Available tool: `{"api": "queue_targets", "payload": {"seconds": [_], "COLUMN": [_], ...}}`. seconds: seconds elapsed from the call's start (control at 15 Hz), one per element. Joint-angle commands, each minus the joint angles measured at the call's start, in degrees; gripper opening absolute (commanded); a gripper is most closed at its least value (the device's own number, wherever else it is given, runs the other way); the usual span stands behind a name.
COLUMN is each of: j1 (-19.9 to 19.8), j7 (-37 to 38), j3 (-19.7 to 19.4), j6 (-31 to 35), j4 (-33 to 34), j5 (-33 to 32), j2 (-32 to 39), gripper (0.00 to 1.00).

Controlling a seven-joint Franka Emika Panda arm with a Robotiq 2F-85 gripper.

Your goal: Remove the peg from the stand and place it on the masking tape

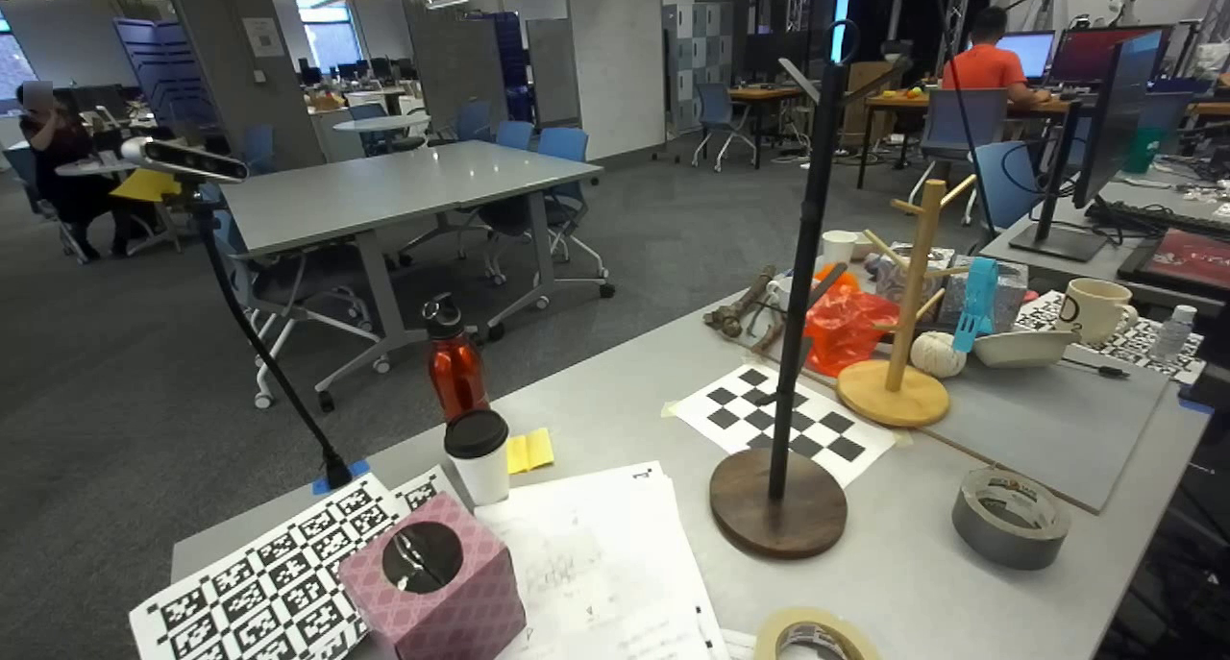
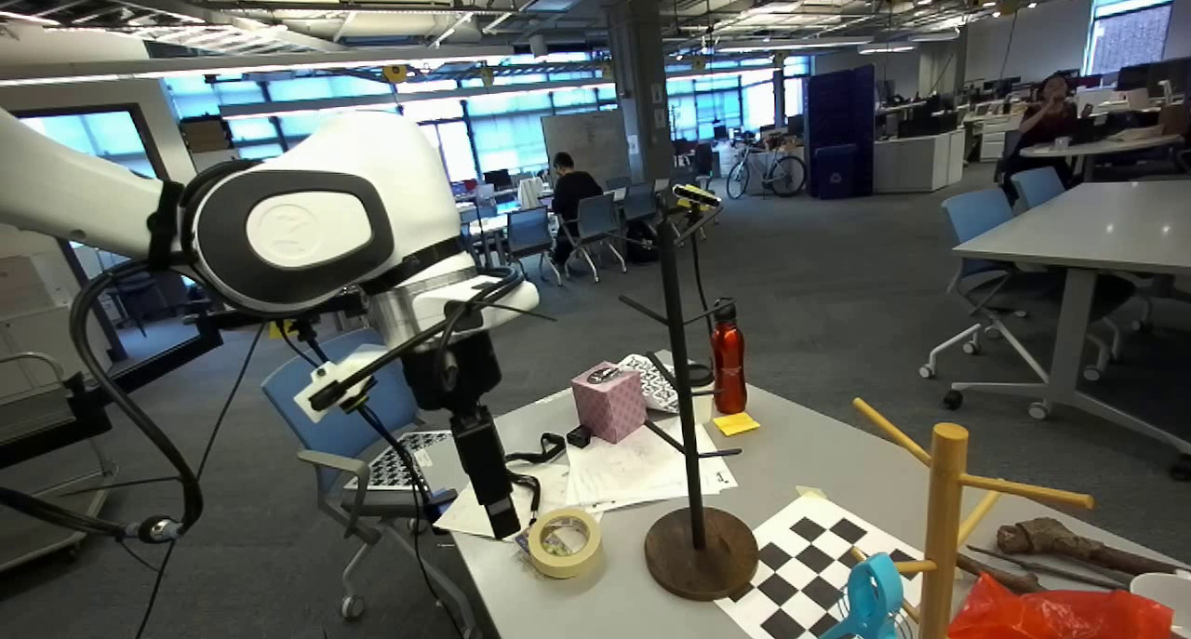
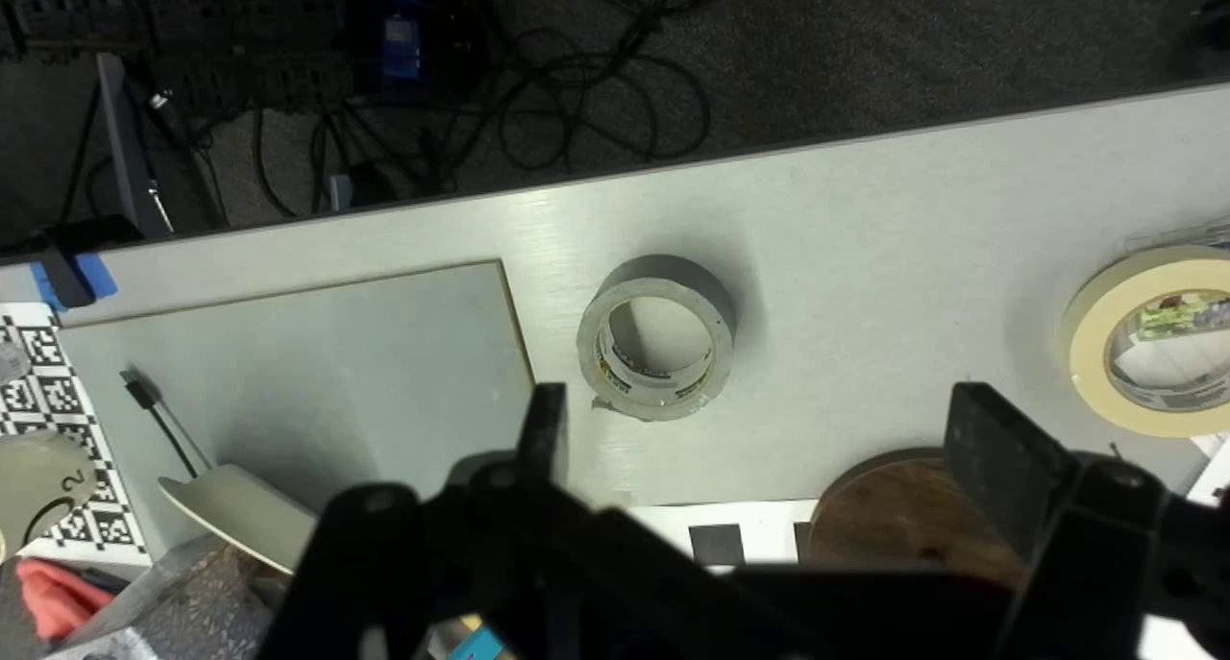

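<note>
The teal-blue peg (image 1: 977,305) hangs at the end of a dowel on the wooden stand (image 1: 920,276). In an exterior view the peg (image 2: 872,597) is cut by the bottom edge, beside the stand's post (image 2: 944,518). A small part of the peg (image 3: 478,644) shows at the bottom of the wrist view. The grey duct tape (image 1: 1004,545) lies flat near the table edge; it also shows in the wrist view (image 3: 663,410). My gripper (image 2: 502,518) points down above the table by the tan roll. In the wrist view its fingers (image 3: 754,420) are wide apart and empty.
A tall black pole (image 2: 684,388) with a dark brown base (image 1: 778,530) stands between the gripper and the stand. A tan tape roll (image 2: 561,566) lies near the table edge. An orange-red bag (image 1: 850,324), a white ball (image 1: 938,354) and a bowl (image 1: 1023,350) are around the stand.
</note>
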Motion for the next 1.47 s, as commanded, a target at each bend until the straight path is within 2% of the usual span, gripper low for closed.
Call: {"api": "queue_targets", "payload": {"seconds": [0.0, 0.33, 0.6, 0.67, 0.87, 1.4], "j1": [-1.47, -2.37, -2.82, -1.93, -2.01, -1.98], "j7": [-3.25, -5.01, -4.39, -3.66, -3.66, -3.66], "j3": [-2.03, -4.28, -5.92, -5.61, -6.38, -6.41], "j6": [3.85, 8.62, 9.0, 8.58, 8.57, 8.57], "j4": [3.52, 7.37, 12.14, 8.58, 10.89, 11.33], "j5": [-2.09, -4.0, -4.86, -3.89, -3.95, -3.95], "j2": [5.9, 12.38, 17.32, 13.88, 16.3, 16.71], "gripper": [1.0, 1.0, 1.0, 1.0, 1.0, 1.0]}}
